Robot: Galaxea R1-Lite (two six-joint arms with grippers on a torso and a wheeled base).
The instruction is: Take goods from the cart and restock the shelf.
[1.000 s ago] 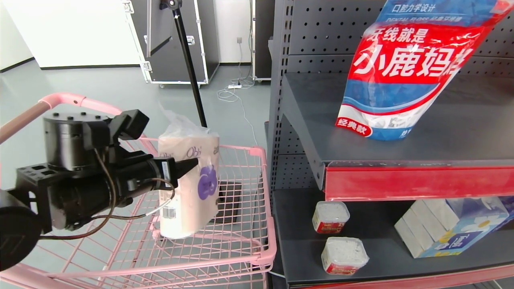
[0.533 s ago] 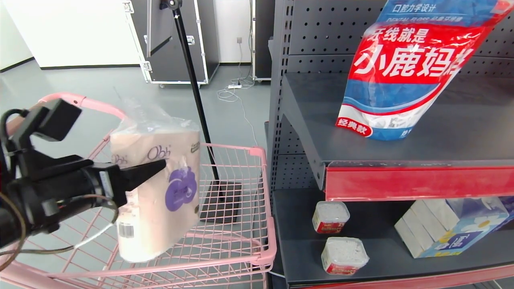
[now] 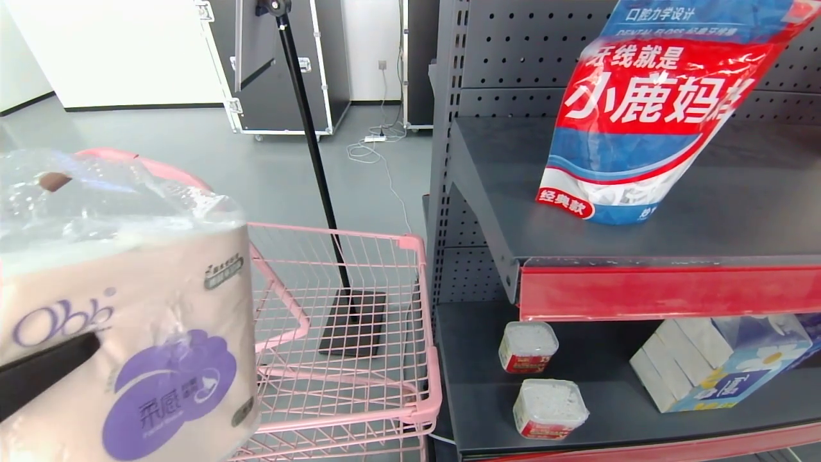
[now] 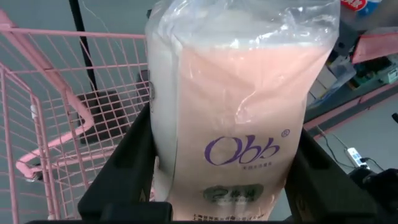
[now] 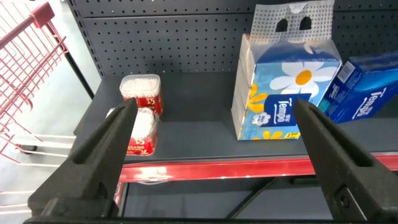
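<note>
While the left gripper [image 4: 225, 124] clamps the toilet-paper pack [image 3: 128, 333] at eight o'clock in the head view, with the pink cart [image 3: 410, 244] behind it, the right gripper [image 5: 214, 106] hangs spread open facing the lower shelf [image 3: 478, 372] at four o'clock.

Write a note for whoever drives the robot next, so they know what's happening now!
Left pincer: shut on the toilet paper pack, held up near the pink cart.
Right pincer: open, holding nothing, facing the lower shelf with its small tubs and tissue packs.
Done: pack grabbed.
Left: carry it to the shelf, set it down, let go.
</note>
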